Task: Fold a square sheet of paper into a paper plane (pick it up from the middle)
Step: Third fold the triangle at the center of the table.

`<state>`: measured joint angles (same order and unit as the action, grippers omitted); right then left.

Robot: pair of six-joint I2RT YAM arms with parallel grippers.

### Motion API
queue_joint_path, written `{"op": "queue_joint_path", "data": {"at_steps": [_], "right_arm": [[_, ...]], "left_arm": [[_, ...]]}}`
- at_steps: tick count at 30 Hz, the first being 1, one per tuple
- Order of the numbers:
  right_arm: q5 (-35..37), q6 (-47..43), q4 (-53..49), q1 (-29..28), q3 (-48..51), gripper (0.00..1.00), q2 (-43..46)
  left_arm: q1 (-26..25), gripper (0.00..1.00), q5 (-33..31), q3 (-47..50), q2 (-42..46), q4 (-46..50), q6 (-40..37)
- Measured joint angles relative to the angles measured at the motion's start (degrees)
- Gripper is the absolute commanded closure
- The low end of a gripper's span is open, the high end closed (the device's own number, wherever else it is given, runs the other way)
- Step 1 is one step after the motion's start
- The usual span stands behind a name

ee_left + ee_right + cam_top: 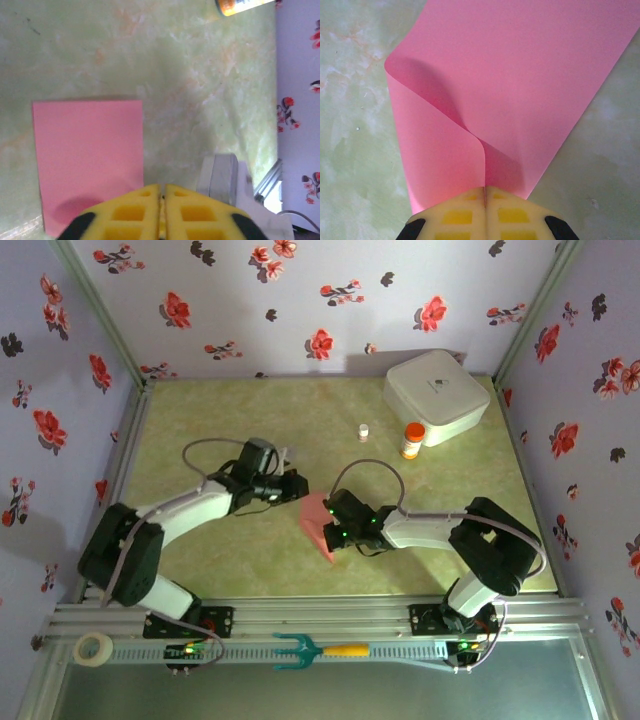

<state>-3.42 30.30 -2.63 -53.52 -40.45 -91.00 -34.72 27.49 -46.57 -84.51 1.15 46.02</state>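
Observation:
The square sheet of paper (316, 523) is salmon-pink and lies on the green table between the two grippers. My right gripper (485, 190) is shut on its near edge, and one flap of the sheet (520, 75) curls over into a soft bend running up from the fingertips. In the top view the right gripper (337, 527) sits at the sheet's right side. My left gripper (162, 187) is shut with nothing between its yellow fingers, just right of the flat paper (87, 160); from above, the left gripper (292, 487) hovers at the sheet's upper left. The paper plane is not yet folded.
A white rounded box (437, 395) stands at the back right, with an orange pill bottle (412, 440) and a small white vial (363, 432) in front of it. A tape roll (94, 647) and a teal fork (320, 649) lie on the front rail. Flowered walls enclose the table.

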Motion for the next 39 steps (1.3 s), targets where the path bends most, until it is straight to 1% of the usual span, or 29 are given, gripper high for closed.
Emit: {"op": "queue_joint_path", "data": {"at_steps": [4, 7, 10, 14, 19, 39], "right_arm": [[0.0, 0.0, 0.02, 0.07, 0.0, 0.97, 0.0], [0.0, 0.0, 0.0, 0.07, 0.0, 0.97, 0.0], [0.0, 0.0, 0.0, 0.07, 0.0, 0.97, 0.0], [0.0, 0.0, 0.0, 0.07, 0.0, 0.97, 0.0], [0.02, 0.02, 0.0, 0.07, 0.0, 0.97, 0.0], [0.0, 0.22, 0.0, 0.07, 0.0, 0.96, 0.0]], "left_arm": [[-1.05, 0.97, 1.6, 8.9, 3.54, -4.81, 4.37], [-2.95, 0.99, 2.78, 13.03, 3.58, -8.79, 7.78], [-4.68, 1.0, 3.72, 15.04, 2.64, -13.68, 10.71], [-5.6, 1.0, 4.52, 15.47, -0.39, -19.56, 13.38], [-6.16, 1.0, 4.94, 15.45, -3.65, -23.3, 14.8], [-6.54, 1.0, 5.14, 15.47, -10.91, -25.88, 15.37]]}}
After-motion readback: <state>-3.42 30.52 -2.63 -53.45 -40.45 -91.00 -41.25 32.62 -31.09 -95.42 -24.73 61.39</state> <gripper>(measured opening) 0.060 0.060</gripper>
